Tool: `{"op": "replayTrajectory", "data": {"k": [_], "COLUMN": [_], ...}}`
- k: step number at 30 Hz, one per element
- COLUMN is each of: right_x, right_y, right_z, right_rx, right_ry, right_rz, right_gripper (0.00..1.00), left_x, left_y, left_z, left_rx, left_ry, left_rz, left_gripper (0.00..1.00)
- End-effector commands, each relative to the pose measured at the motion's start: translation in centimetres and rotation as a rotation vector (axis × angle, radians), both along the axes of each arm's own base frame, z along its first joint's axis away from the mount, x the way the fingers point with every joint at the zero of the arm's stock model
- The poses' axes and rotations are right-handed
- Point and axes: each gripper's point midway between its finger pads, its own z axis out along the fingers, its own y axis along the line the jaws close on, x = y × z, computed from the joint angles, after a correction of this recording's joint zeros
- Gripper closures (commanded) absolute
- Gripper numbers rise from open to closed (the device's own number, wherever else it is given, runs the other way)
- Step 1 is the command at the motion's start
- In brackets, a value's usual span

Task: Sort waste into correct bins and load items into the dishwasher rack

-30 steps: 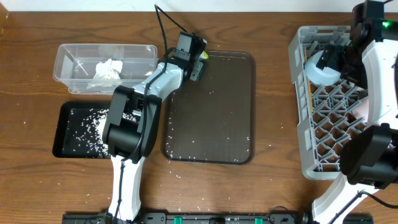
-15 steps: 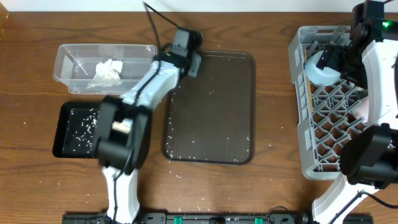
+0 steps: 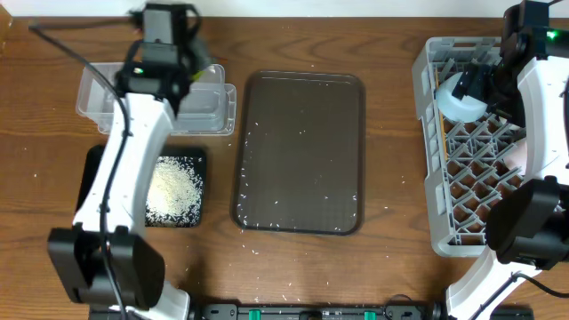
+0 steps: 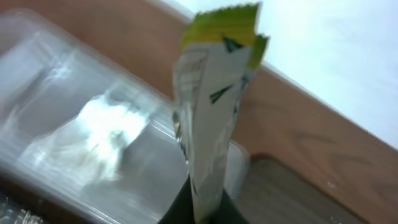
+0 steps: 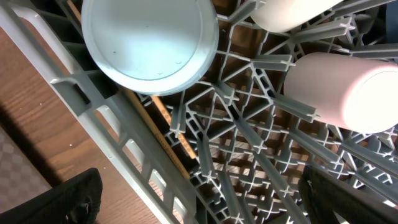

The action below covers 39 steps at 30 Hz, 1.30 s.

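Dangling the yellow-green wrapper (image 4: 214,106) over the clear tub (image 3: 213,100) rim, the clamped left hand (image 4: 198,213) seems one drop from finishing: rice (image 3: 173,188) lies in the black tray (image 3: 94,164), light-blue bowl (image 5: 149,43) and pink cup (image 5: 348,93) racked beneath the gaping right hand (image 5: 199,202).

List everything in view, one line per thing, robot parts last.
clear tub: one, clear, back left of the table
paper wad: one, white, inside the clear tub
wrapper: one, yellow-green, held above the tub
black tray: one, black, in front of the tub
rice heap: one, white, in the black tray
serving tray: one, dark brown, table centre, stray grains on it
rack: one, grey, right side
light-blue bowl: one, in the rack
pink cup: one, in the rack
white cup: one, in the rack
chopsticks: count unclear, wooden, low in the rack
left gripper: shut on the wrapper
right gripper: open, over the rack
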Motion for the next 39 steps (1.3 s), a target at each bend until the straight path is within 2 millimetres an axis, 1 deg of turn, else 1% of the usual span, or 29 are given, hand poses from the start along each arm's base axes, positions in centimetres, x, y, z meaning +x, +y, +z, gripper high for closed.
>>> {"op": "replayTrajectory", "data": {"k": [1, 3, 4, 5, 6, 7, 9, 12, 15, 17, 18, 20, 22, 26, 28, 31, 33, 34, 35, 36, 38, 39], "right_x": [-0.2, -0.2, -0.2, -0.2, -0.2, -0.2, -0.2, -0.2, -0.2, -0.2, -0.2, -0.2, -0.2, -0.2, -0.2, -0.2, -0.2, -0.2, -0.2, -0.2, -0.2, -0.2], "right_y": [-0.2, -0.2, -0.2, -0.2, -0.2, -0.2, -0.2, -0.2, -0.2, -0.2, -0.2, -0.2, -0.2, -0.2, -0.2, -0.2, -0.2, -0.2, -0.2, -0.2, -0.2, -0.2], "right_z": [0.9, 0.9, 0.9, 0.9, 0.9, 0.9, 0.9, 0.9, 0.9, 0.9, 0.9, 0.9, 0.9, 0.9, 0.9, 0.9, 0.9, 0.9, 0.9, 0.9, 0.9, 0.9], "right_rx": [-0.014, -0.014, -0.014, -0.014, -0.014, -0.014, -0.014, -0.014, -0.014, -0.014, -0.014, -0.014, -0.014, -0.014, -0.014, -0.014, -0.014, -0.014, -0.014, -0.014, -0.014, -0.014], "right_ry": [-0.021, -0.021, -0.021, -0.021, -0.021, -0.021, -0.021, -0.021, -0.021, -0.021, -0.021, -0.021, -0.021, -0.021, -0.021, -0.021, -0.021, -0.021, -0.021, -0.021, -0.021, -0.021], "right_rz": [-0.018, -0.018, -0.019, -0.018, -0.018, -0.019, -0.018, -0.018, -0.018, -0.018, -0.019, -0.019, -0.018, -0.018, -0.018, -0.019, -0.018, -0.018, -0.018, -0.018, -0.018, -0.018], "right_gripper": [0.01, 0.01, 0.01, 0.01, 0.01, 0.01, 0.01, 0.01, 0.01, 0.01, 0.01, 0.01, 0.01, 0.01, 0.01, 0.01, 0.01, 0.01, 0.01, 0.01, 0.01, 0.01], "left_x": [-0.6, -0.7, -0.7, -0.7, -0.7, -0.7, -0.7, -0.7, -1.1, -1.7, -2.4, -4.6, -7.9, -15.5, -18.7, -23.4, -26.1, -27.9, -29.2, -30.5, -33.1, -34.1], "left_y": [2.8, 3.7, 4.0, 4.2, 4.3, 4.4, 4.3, 3.9, 3.6, 3.6, 3.6, 3.6, 3.5, 3.4, 3.2, 2.6, 2.4, 2.2, 2.0, 1.9, 1.8, 1.9], "left_z": [-2.8, -3.8, -4.2, -4.4, -4.7, -4.8, -4.8, -4.0, -2.3, -0.7, 0.2, 1.7, 2.7, 4.3, 5.0, 6.3, 7.0, 7.3, 7.4, 7.5, 8.0, 8.2], "left_rx": [-0.129, -0.147, -0.147, -0.148, -0.148, -0.147, -0.147, -0.168, -0.189, -0.192, -0.193, -0.191, -0.184, -0.166, -0.17, -0.171, -0.172, -0.178, -0.189, -0.2, -0.209, -0.211], "left_ry": [0.044, 0.064, 0.073, 0.078, 0.083, 0.086, 0.085, 0.072, 0.038, 0.011, 0.005, 0.017, 0.065, 0.185, 0.215, 0.215, 0.197, 0.183, 0.172, 0.161, 0.129, 0.106], "left_rz": [0.239, 0.284, 0.293, 0.296, 0.3, 0.3, 0.299, 0.284, 0.267, 0.265, 0.264, 0.266, 0.268, 0.279, 0.283, 0.263, 0.249, 0.238, 0.231, 0.227, 0.22, 0.218], "left_gripper": [0.91, 0.83, 0.72, 0.55, 0.43, 0.36, 0.31, 0.29, 0.28, 0.28, 0.28, 0.28, 0.28, 0.28, 0.28, 0.28, 0.28, 0.27, 0.27, 0.15, 0.14, 0.13]}}
